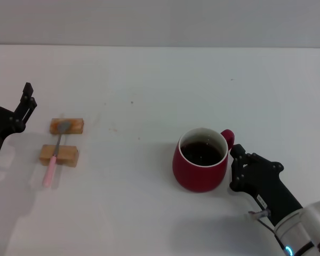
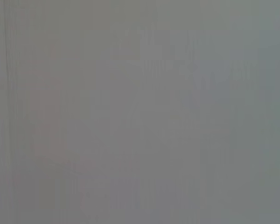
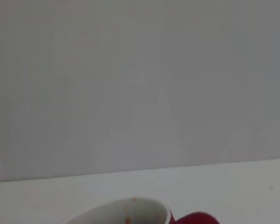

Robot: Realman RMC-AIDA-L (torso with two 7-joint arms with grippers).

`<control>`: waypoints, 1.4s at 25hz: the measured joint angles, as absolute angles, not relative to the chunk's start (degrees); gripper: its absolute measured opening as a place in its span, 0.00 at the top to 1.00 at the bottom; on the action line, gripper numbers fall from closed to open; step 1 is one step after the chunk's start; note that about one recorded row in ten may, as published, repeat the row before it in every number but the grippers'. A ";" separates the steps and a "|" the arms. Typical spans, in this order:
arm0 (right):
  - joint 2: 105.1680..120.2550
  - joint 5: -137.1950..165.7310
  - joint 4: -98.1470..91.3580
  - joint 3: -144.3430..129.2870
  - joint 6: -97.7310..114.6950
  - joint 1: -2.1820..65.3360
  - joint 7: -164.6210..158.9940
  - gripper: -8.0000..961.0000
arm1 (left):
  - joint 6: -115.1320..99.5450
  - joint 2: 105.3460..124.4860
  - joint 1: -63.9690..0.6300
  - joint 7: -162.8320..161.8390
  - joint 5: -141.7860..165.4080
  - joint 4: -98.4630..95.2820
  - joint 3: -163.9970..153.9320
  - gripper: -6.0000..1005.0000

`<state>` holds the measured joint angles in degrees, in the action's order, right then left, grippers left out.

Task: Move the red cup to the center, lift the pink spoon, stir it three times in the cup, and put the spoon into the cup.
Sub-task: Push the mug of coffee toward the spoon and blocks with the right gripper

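The glossy, rounded red cup (image 1: pixel 201 160), filled with dark liquid, is sat just left of the right gripper (image 1: pixel 236 160), whose fingers look shut beside its loop handle. The slim pink spoon (image 1: pixel 55 153) is laid across two wooden blocks (image 1: pixel 59 155), right of the left gripper (image 1: pixel 28 104), fingers fully open.

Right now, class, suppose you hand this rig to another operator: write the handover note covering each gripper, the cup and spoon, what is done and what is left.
Right gripper: at the handle of the red cup, right of the table's middle; grasp not confirmed.
Left gripper: near the table's left edge, beside the spoon, holding nothing.
Pink spoon: lies across two wooden blocks, bowl on the far block, untouched.
Cup upright, holding dark liquid.
Done: at most the approach to the cup.
Left: centre the cup, lift the spoon, stir three times, leave the spoon in the cup.
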<state>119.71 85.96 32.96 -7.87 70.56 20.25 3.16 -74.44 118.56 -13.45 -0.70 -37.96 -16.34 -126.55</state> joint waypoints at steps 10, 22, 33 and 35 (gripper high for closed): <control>119.79 88.60 34.09 -7.57 70.31 19.78 3.17 0.99 | -74.44 118.56 -13.45 -0.70 -37.96 -16.34 -126.61 0.16; 119.80 88.68 34.10 -7.50 69.57 21.77 3.17 0.99 | -74.46 118.55 -13.40 -0.70 -38.19 -16.34 -126.55 0.16; 119.80 88.70 33.79 -6.90 67.47 23.44 2.53 0.99 | -74.44 118.47 -13.54 -0.70 -38.24 -16.25 -126.56 0.16; 119.80 88.73 33.78 -6.80 67.18 23.77 2.52 0.99 | -74.43 118.47 -13.54 -0.70 -38.24 -16.25 -126.56 0.16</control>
<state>119.80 88.74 33.78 -6.80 67.18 23.77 2.52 -74.43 118.47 -13.53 -0.70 -38.24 -16.25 -126.56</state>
